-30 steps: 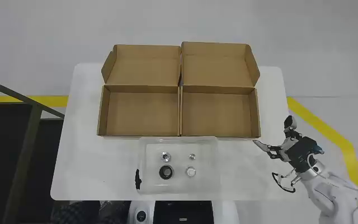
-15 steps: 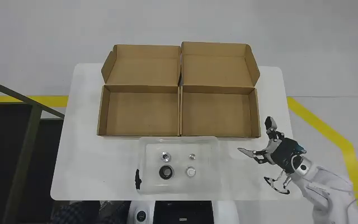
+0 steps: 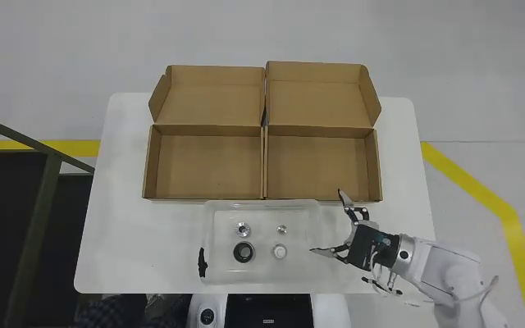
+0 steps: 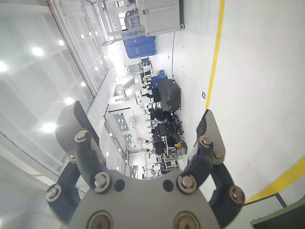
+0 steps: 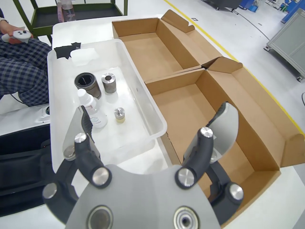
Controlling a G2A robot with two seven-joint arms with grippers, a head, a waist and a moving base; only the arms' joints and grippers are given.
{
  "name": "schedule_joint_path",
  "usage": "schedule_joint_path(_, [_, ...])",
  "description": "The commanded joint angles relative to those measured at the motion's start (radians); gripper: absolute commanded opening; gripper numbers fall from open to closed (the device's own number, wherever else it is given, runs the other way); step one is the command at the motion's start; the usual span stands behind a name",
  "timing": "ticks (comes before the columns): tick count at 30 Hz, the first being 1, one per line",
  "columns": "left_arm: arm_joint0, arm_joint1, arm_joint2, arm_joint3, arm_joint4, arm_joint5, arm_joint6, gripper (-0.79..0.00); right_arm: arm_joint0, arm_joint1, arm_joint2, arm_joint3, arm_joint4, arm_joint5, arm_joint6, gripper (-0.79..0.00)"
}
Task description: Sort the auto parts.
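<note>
A clear plastic tray (image 3: 215, 215) sits at the table's front and holds a black bearing (image 3: 243, 252), a grey metal cylinder (image 3: 243, 228), a small white bottle (image 3: 280, 252) and a small metal piece (image 3: 282, 229). Behind it stand two open cardboard boxes, left (image 3: 205, 164) and right (image 3: 321, 168), both empty. My right gripper (image 3: 326, 222) hangs open at the tray's right end, holding nothing. Its wrist view looks along the tray (image 5: 140, 82), past the right gripper (image 5: 153, 110), at the bottle (image 5: 91, 110), the bearing (image 5: 86, 84) and the cylinder (image 5: 109, 83). My left gripper (image 4: 143, 110) is open, facing the room.
A black scrap (image 3: 201, 262) lies at the tray's front left corner. The white table (image 3: 123, 205) has bare strips left and right of the boxes. The box lids (image 3: 262, 90) lie folded back behind. A green cart (image 5: 71, 13) stands beyond the table's left end.
My right gripper has moved left from the table's right edge to the right end of the tray, still open. The parts and boxes have not moved.
</note>
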Motion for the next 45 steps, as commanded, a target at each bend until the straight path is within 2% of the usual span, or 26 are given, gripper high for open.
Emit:
schedule_joint_path(1, [0.000,0.000,0.000,0.000,0.000,0.000,0.000,0.000,0.008,0.001,-0.022,-0.004,-0.012,-0.004,0.014,0.000])
schedule_joint_path(19, [0.000,0.000,0.000,0.000,0.000,0.000,0.000,0.000,0.106,0.008,-0.206,0.038,-0.050,-0.008,0.126,0.000])
schedule_joint_path(45, [0.000,0.000,0.000,0.000,0.000,0.000,0.000,0.000,0.199,0.015,-0.368,0.107,-0.072,0.007,0.239,0.000])
